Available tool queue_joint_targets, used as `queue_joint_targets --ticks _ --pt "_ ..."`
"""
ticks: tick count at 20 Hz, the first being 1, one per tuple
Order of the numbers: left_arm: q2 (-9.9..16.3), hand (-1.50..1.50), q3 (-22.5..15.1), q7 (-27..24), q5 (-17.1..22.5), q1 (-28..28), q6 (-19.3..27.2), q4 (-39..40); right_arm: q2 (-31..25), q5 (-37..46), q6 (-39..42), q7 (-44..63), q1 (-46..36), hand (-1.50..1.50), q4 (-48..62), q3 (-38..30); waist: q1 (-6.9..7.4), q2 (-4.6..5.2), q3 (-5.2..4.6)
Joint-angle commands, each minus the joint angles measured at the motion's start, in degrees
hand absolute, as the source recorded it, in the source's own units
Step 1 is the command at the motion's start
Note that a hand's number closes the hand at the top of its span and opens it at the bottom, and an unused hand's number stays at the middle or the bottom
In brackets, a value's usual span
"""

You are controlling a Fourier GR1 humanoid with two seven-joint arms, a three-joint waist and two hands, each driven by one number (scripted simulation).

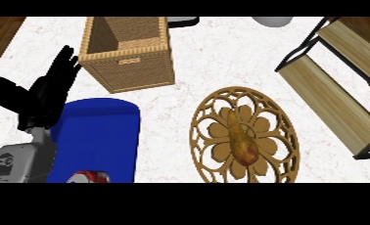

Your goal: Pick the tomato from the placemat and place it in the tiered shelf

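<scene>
A: The left hand [52,84] is seen at the left edge of the frame, fingers straight and pointing up toward the upper right, nothing held. No right hand is shown anywhere.

B: And the tomato [89,177]? Only a red and white rounded top is caught at the bottom edge, lower left, on the blue placemat [98,136]. It is taken for the tomato, though most of it is cut off.

A: So the key relation: the tomato lies below the fingers in the frame, back toward the wrist side, well apart from the fingertips. The hand would have to be drawn back and turned down before any grasp. No long axis can be read on what shows; it looks round.

B: The left hand is the nearer one, simply because it is the only one in view. The tiered shelf [334,79] sits far across at the right edge, wooden slats on a black frame, nothing seen on them.

A: Containers now. The wicker basket [128,67] at upper left, just beside the fingers, is open-topped, and nothing can be made out inside.

B: In the lower middle, a carved wooden trivet [244,136] carries a pear-like brownish fruit [242,143], long axis running top to bottom. A pale round object [272,21] is clipped at the top edge.
</scene>
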Motion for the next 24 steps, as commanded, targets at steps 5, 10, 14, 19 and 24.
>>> queue_joint_targets --ticks 5,10,14,19,24 --pt "-0.5 0.00 -1.2 1.9 0.7 -0.2 -1.3 -1.8 -16.8 -15.9 2.5 -6.5 -2.9 -1.50 22.8 -23.8 1.94 0.41 -0.21" --pt "1.5 0.00 1.1 -0.2 1.0 -2.8 -3.1 1.8 -19.4 -12.0 -7.5 -22.3 -3.6 -1.50 35.9 -23.4 2.72 0.66 -0.24" --pt "0.3 0.00 0.1 1.3 -0.2 -5.3 -1.9 2.9 -24.1 -15.9 -10.0 -27.8 -7.1 -1.50 45.2 -25.7 2.52 0.60 -0.25" --pt "-0.9 0.00 0.3 -2.2 -1.0 -2.8 -2.3 4.4 -31.6 -20.5 -9.5 -29.4 -8.9 -1.50 53.5 -26.5 2.47 0.50 -0.29" --pt "-1.7 0.00 -0.8 -1.7 -1.5 0.9 -1.3 -0.3 -40.5 -28.3 7.8 -24.1 -6.9 -1.50 64.9 -30.0 2.44 0.35 -0.28"
